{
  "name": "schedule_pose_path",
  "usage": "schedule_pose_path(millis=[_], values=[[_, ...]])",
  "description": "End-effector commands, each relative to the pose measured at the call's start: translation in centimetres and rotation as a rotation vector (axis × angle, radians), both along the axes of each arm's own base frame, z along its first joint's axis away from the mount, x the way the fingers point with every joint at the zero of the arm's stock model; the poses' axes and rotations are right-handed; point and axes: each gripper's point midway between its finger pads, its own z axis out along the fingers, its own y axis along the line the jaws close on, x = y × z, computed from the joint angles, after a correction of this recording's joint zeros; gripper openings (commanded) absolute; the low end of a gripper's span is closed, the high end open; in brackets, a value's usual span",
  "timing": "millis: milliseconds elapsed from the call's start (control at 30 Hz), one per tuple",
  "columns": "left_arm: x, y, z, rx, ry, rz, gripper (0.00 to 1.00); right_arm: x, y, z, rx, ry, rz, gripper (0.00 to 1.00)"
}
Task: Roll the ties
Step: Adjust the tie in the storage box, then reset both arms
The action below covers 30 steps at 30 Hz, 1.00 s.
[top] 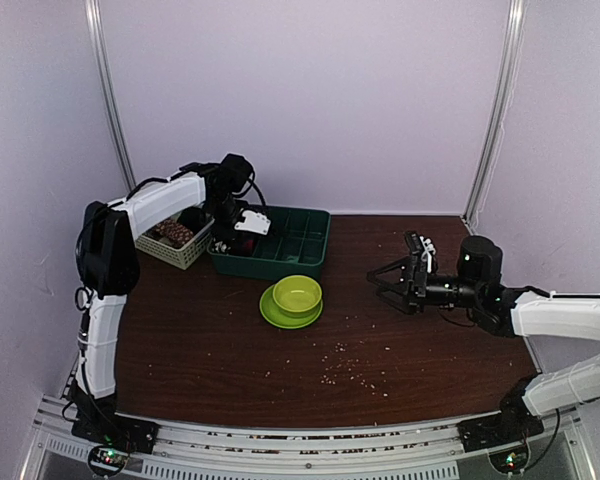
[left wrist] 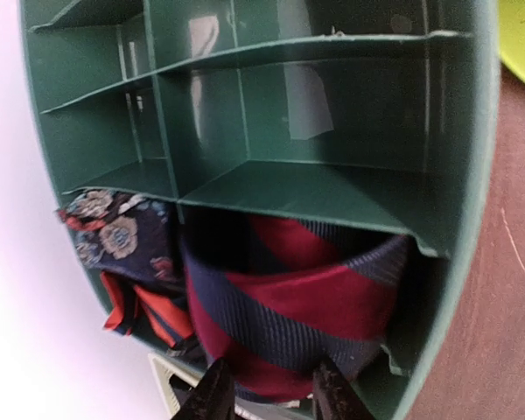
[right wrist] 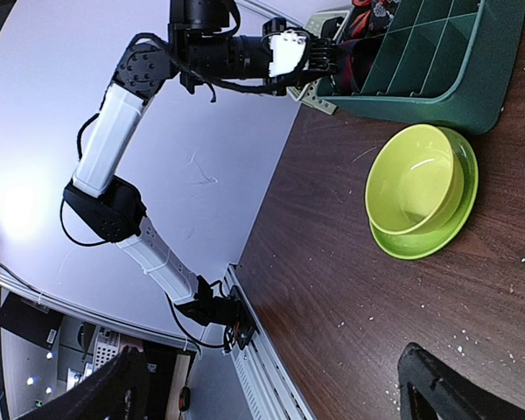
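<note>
Rolled striped tie (left wrist: 289, 306) sits in an end compartment of the tray (left wrist: 472, 175) — left gripper (left wrist: 273, 398) narrow around its edge, likely keeping the coil tight; actual pinch can't be told. Right gripper (top: 380, 288) wide, empty — well apart.

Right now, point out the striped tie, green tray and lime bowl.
striped tie (left wrist: 311, 302): left wrist view, red stripe.
green tray (top: 280, 266): top external view, near wall.
lime bowl (right wrist: 411, 179): right wrist view, inside.

Brown table (top: 200, 340): tray (top: 280, 268), basket (top: 180, 256), plate (top: 278, 318), crumbs (top: 355, 371)
</note>
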Motion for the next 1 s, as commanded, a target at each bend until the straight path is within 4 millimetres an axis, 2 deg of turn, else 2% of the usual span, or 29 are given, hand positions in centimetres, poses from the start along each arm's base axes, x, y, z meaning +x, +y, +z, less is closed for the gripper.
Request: schedule_pose_path(millis=[0,133,300,400,533,600,633,833,900,967], values=[[1.9,-0.1,-2.6,-0.011,-0.02,0.023,0.34,-0.2,-0.4,0.3,-0.006,-0.023,-0.006,0.99],[2.2,0.0,-3.3,-0.015,-0.014,0.035,0.34,-0.2,-0.4,0.1,-0.012,-0.021,-0.008,1.0],[1.8,0.2,-1.5,-0.042,-0.035,0.059,0.37,0.0,-0.5,0.5,-0.03,-0.045,-0.013,1.0],[1.1,0.6,1.3,-0.08,-0.068,0.094,0.51,0.2,-1.0,0.9,-0.09,-0.081,-0.031,1.0],[0.3,1.1,5.5,-0.171,-0.143,0.17,0.75,0.9,-2.5,1.9,-0.219,-0.167,-0.084,1.0],[0.1,1.6,7.8,-0.215,-0.202,0.221,0.93,1.5,-3.7,2.8,-0.3,-0.22,-0.13,1.0],[0.0,2.0,9.0,-0.24,-0.232,0.252,0.97,1.8,-4.3,3.5,-0.337,-0.259,-0.15,0.99],[-1.0,4.4,17.3,-0.49,-0.417,0.514,0.98,2.7,-7.3,8.2,-0.408,-0.391,-0.292,0.99],[-1.9,5.7,18.9,-0.552,-0.44,0.626,0.98,2.9,-8.6,9.2,-0.428,-0.402,-0.362,0.99],[-2.9,7.3,19.6,-0.598,-0.454,0.762,0.98,3.1,-9.9,9.7,-0.449,-0.405,-0.435,0.99]])
